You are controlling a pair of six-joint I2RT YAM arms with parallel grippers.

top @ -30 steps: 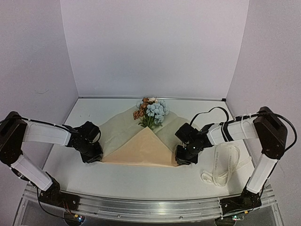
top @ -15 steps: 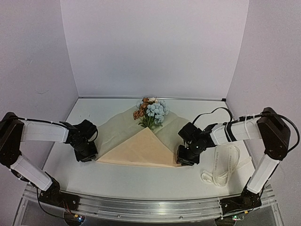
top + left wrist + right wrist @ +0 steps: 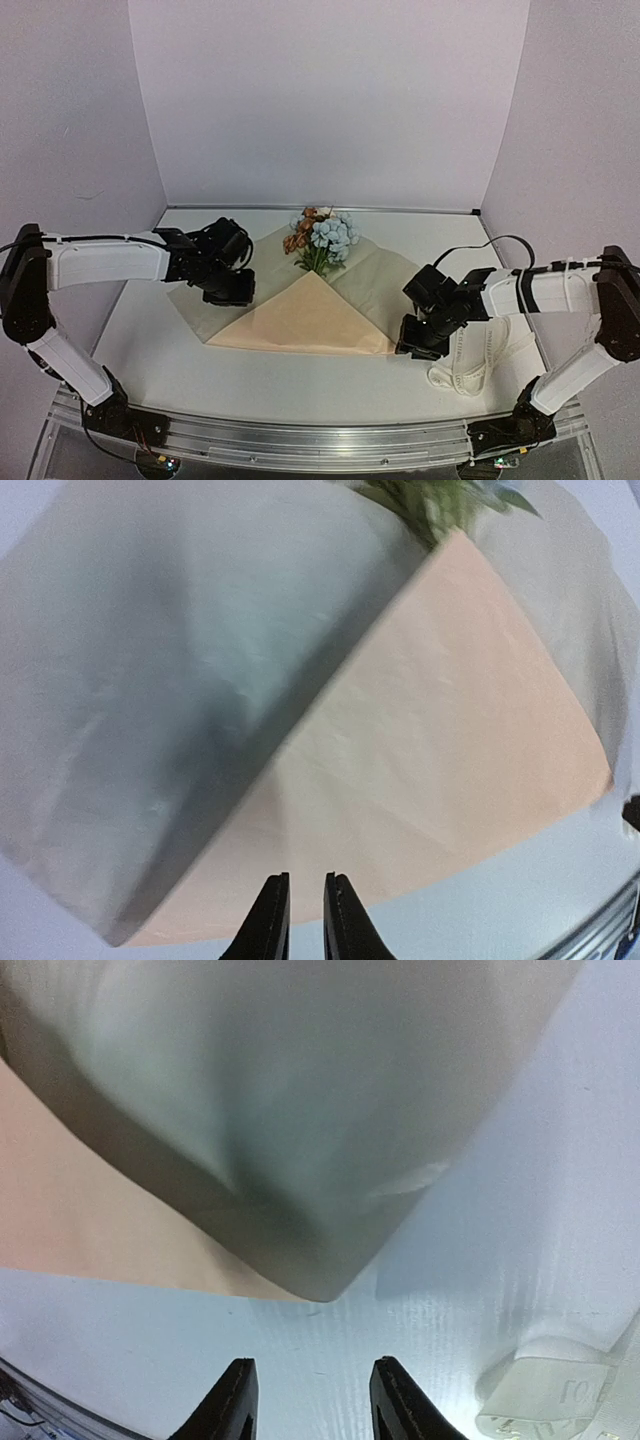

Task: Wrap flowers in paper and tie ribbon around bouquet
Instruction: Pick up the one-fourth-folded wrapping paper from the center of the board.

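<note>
The flowers (image 3: 320,235), blue and rusty-brown, lie at the back with their stems under the paper (image 3: 305,318). The paper's peach fold forms a triangle (image 3: 440,740), and grey-green flaps spread to either side. My left gripper (image 3: 238,295) hovers over the left flap and the fold's edge; its jaws (image 3: 301,885) stand only a narrow gap apart with nothing between them. My right gripper (image 3: 410,343) is open (image 3: 312,1400) above bare table, just off the paper's right corner (image 3: 320,1285). The ribbon (image 3: 478,352) lies in loose loops to its right, and it shows as ribbon (image 3: 535,1400) at the wrist view's edge.
The white table (image 3: 300,390) is walled by lilac panels at the back and both sides. A metal rail (image 3: 300,440) with the arm bases runs along the near edge. The ribbon pile sits close beside the right arm's forearm.
The right gripper opened, let go of the paper's right corner and drew back to the right. The left arm swung up and inward over the left flap. Both flaps spread wider.
</note>
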